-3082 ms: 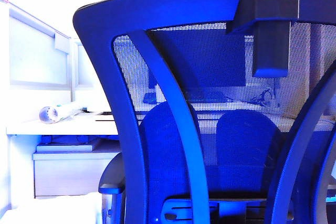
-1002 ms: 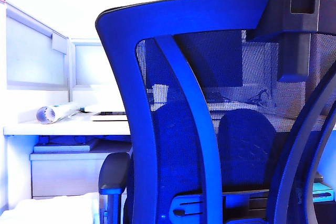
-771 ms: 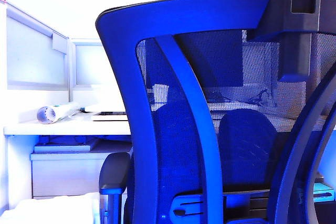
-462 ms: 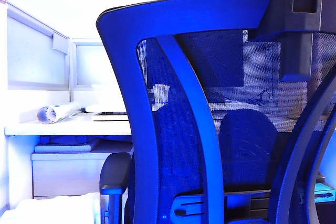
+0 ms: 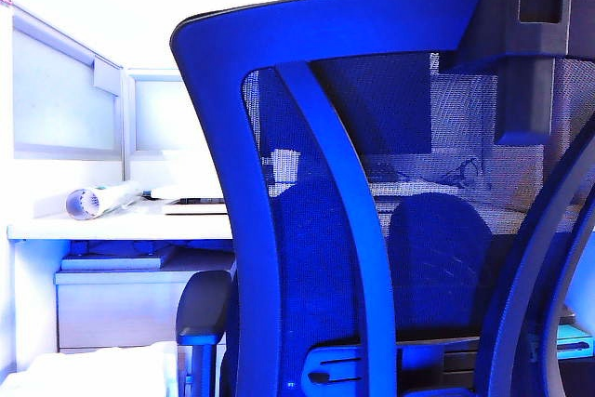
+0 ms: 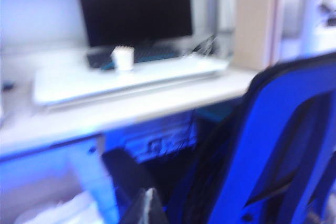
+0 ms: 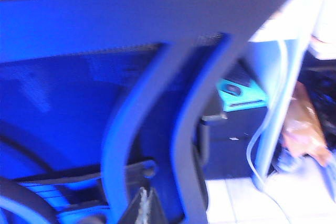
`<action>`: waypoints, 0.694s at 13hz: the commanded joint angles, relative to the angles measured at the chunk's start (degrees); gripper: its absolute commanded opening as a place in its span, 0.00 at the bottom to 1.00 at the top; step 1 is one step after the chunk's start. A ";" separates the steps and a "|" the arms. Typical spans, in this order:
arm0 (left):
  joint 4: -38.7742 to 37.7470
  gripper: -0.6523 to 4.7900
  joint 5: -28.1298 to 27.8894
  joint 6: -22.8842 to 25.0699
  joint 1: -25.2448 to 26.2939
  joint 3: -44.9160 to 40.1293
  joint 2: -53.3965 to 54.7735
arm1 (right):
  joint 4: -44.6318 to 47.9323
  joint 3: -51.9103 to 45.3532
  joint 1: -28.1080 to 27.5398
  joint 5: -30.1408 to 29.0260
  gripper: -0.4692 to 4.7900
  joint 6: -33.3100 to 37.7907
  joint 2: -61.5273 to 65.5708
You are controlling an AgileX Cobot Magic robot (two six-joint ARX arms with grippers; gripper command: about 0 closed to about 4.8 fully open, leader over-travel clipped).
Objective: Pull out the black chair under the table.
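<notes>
The black chair [image 5: 223, 137] fills the exterior view with its curved dark frame, mesh back, headrest post [image 5: 525, 62] and one padded armrest [image 5: 203, 309]. Behind it at the left runs the white table [image 5: 121, 225]. Neither gripper shows in that view. In the blurred left wrist view the left gripper [image 6: 149, 204] is shut to a point on nothing, short of the chair [image 6: 273, 129] and facing the table [image 6: 105, 114]. In the right wrist view the right gripper [image 7: 144, 203] is shut and empty, close behind the chair [image 7: 131, 30].
On the table are a black monitor [image 6: 134, 6], a white cup [image 6: 123, 57] and a rolled paper [image 5: 98, 200]. A white drawer cabinet [image 5: 121, 309] stands under it. Grey partition panels [image 5: 56, 99] back it. A teal box [image 7: 239, 93] and a hanging cable [image 7: 268, 124] lie beyond the chair.
Since three seconds ago the chair back has shifted to the right in the exterior view, while the table stayed put. Over the last second it has barely moved.
</notes>
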 commanded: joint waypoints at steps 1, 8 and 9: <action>-2.62 0.11 -5.29 2.73 0.02 -0.04 0.00 | 1.29 -1.38 -3.32 -3.87 0.09 -0.13 -0.09; -14.25 0.11 -22.40 5.27 -0.02 -0.11 0.00 | 2.69 -8.46 -3.91 -3.98 0.09 -1.03 -2.45; -15.89 0.11 -24.09 5.07 -0.02 -0.11 0.00 | 2.67 -8.46 -3.96 -3.98 0.09 -1.03 -2.45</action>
